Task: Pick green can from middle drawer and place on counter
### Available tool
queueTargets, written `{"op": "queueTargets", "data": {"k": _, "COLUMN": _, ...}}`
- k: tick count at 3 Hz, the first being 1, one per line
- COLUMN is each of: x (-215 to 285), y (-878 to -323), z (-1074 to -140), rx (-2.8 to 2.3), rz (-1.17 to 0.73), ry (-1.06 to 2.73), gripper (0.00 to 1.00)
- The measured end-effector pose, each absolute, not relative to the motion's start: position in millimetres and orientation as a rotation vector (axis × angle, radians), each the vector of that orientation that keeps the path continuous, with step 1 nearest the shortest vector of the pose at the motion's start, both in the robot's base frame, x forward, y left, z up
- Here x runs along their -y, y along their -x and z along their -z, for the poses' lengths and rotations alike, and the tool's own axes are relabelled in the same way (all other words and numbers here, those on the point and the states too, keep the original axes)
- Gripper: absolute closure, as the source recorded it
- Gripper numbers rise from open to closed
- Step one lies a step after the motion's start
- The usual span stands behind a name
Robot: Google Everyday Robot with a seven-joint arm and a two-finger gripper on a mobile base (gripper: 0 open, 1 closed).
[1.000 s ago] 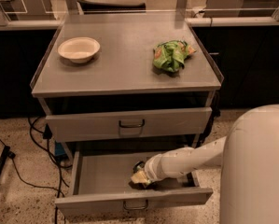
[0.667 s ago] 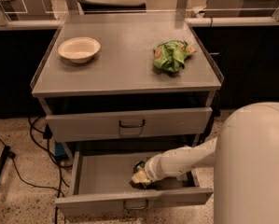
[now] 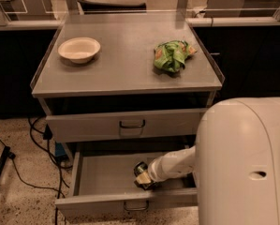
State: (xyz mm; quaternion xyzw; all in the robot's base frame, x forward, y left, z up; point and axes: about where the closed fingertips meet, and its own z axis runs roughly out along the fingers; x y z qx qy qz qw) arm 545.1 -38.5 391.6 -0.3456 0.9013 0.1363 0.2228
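- Step in hand: the grasp inside the middle drawer (image 3: pixel 106 178), which stands pulled out below a shut drawer; the arm reaches in from the right, and the gripper (image 3: pixel 143 179) sits low on the drawer floor near the front panel.
- Gripper state: whether it is spread or pinching cannot be told.
- Task's thing: a small dark cylinder at the gripper's tip is judged to be the green can (image 3: pixel 140 168); it lies in the drawer, touching or just beside the gripper, which of the two is unclear.
- Next move, as a judgement: secure the can, lift clear of the drawer's front edge, then carry it up to the counter (image 3: pixel 125 69); bare space lies between the bowl (image 3: pixel 79 49) and the snack bag (image 3: pixel 171 55).
- Writing: no brand or label can be read on can, bag or cabinet.
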Motion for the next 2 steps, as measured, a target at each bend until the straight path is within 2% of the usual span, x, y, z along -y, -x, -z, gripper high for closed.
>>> {"op": "queueTargets", "data": {"k": 2, "x": 43.4, "y": -540.1, "z": -362.8, "rx": -2.541, "rz": -0.349, "ry": 0.958, "gripper": 0.42}}
